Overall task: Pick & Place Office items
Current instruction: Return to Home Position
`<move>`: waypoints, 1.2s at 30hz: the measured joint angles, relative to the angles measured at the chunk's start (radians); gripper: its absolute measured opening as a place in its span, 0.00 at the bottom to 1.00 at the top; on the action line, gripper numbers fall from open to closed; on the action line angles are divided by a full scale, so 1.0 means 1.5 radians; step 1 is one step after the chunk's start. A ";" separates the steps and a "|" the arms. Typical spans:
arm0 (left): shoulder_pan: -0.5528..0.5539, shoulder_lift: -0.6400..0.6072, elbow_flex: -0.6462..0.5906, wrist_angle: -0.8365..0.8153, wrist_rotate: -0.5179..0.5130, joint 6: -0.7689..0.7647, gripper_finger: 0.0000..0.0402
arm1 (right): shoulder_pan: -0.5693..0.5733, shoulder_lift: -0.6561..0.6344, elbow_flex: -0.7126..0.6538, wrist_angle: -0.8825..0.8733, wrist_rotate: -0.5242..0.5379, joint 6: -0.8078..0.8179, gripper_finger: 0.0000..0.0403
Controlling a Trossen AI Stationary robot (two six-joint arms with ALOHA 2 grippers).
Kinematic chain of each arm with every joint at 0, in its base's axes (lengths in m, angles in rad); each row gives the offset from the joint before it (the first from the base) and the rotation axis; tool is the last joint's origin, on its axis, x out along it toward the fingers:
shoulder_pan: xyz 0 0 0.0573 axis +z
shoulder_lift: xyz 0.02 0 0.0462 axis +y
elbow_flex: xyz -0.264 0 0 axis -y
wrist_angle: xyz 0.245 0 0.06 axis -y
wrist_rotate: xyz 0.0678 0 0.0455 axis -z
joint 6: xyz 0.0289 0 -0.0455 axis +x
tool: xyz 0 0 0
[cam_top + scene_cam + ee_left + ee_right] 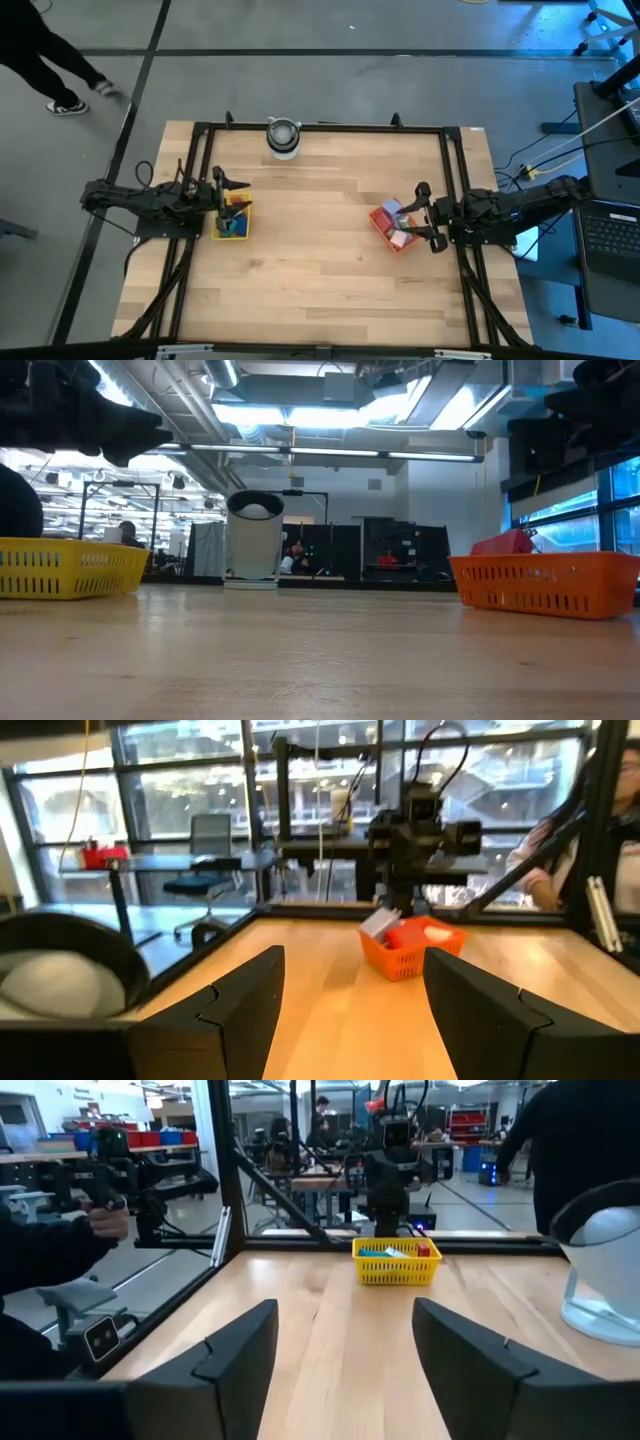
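Lying jumbled in both baskets (pixel 249 222): office items (pixel 232 226), axes indiscernible

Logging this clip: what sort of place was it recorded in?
Most likely a robotics lab in a large open workshop: exposed ducts and strip lights overhead, a bare concrete floor around the framed wooden table, and a laptop beside the rig.

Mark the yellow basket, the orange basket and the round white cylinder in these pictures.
yellow basket (pixel 70 571): low view, on its slotted front wall.
orange basket (pixel 545 586): low view, on its slotted front wall.
white cylinder (pixel 253 550): low view, on the middle of its side.
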 joint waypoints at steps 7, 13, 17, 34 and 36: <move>0.066 0.000 0.000 -0.014 0.064 -0.015 0.58 | 0.000 0.000 -0.003 -0.007 -0.001 0.003 0.57; 0.102 0.000 0.000 -0.018 0.109 -0.032 0.58 | -0.012 0.000 -0.030 -0.001 0.001 0.028 0.57; 0.112 0.000 0.000 -0.020 0.130 -0.032 0.58 | -0.017 0.000 -0.029 0.002 -0.021 0.011 0.57; 0.124 0.003 0.000 -0.026 0.034 -0.060 0.58 | -0.020 0.000 -0.028 -0.037 -0.026 -0.059 0.57; 0.124 0.003 0.000 -0.023 0.007 -0.072 0.58 | -0.020 0.000 -0.028 -0.039 0.005 -0.040 0.57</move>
